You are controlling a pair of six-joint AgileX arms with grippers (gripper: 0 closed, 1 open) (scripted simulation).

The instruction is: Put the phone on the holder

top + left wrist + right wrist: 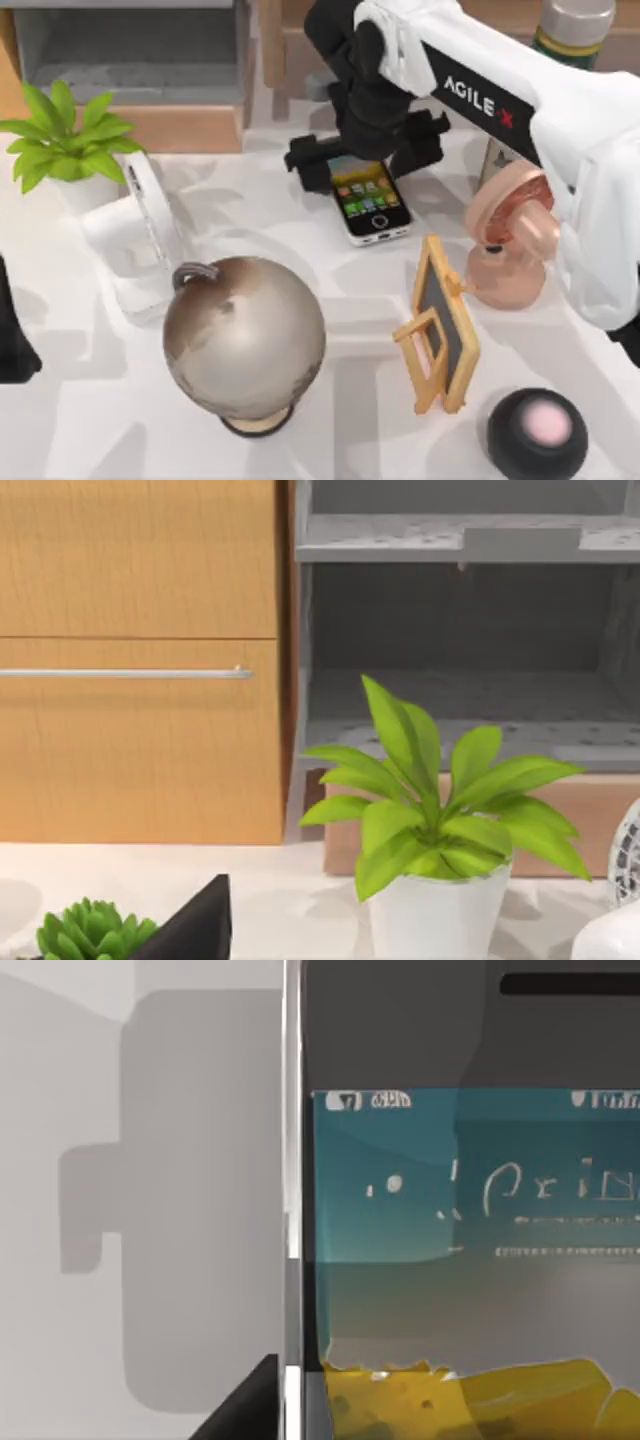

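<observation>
Globe [244, 343] and fan [140, 235] crowd the table's left side, the wooden holder [440, 325] stands right of centre, and the phone [370, 200] lies flat behind it. Right gripper [368, 150] sits low over the phone's far end; I cannot tell its finger spacing. Squaring on the phone's edges first should help. Left arm [12, 335] rests at the left edge.
</observation>
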